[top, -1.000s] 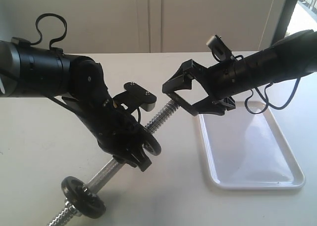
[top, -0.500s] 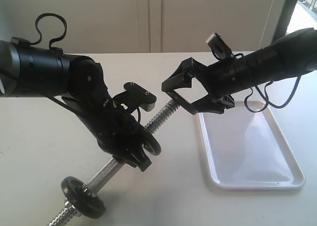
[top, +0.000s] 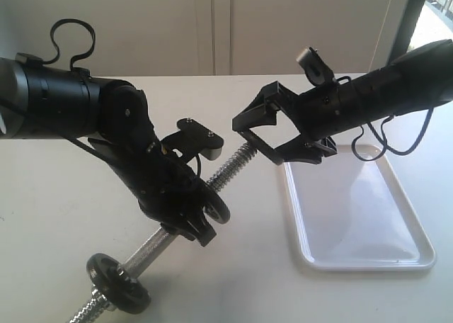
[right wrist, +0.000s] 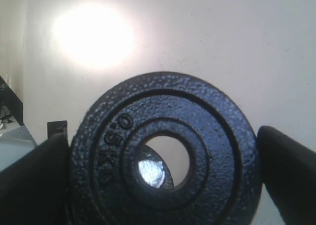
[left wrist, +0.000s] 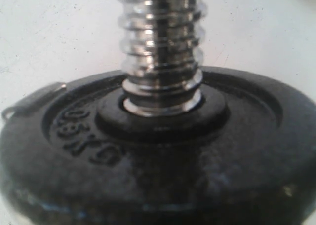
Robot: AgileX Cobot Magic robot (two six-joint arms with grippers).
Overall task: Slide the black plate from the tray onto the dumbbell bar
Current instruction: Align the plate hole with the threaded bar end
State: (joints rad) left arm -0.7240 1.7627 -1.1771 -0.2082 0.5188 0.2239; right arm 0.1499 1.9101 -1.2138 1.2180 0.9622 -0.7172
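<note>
The dumbbell bar (top: 233, 166) is held tilted above the table, its threaded upper end pointing at the right gripper. My left gripper (top: 185, 220) is shut on its knurled middle. A black disc (top: 117, 286) sits on the bar's lower end, and the left wrist view shows another black disc, beside my left gripper, close up round the thread. My right gripper (top: 256, 133) is shut on the black plate (top: 255, 146), held edge-on just off the bar's upper tip. In the right wrist view the black plate (right wrist: 217, 136) fills the space between both fingers (right wrist: 34, 180), and the bar's shiny end (right wrist: 150, 173) shows off-centre through its hole.
The white tray (top: 354, 224) lies on the table at the right, under and beyond the right arm, with nothing in it. The left arm's bulky black body (top: 71, 103) fills the left side above the table.
Almost nothing has moved. The right gripper with the plate has shifted very slightly by the bar's upper end, and the bar's lower disc has hardly moved.
</note>
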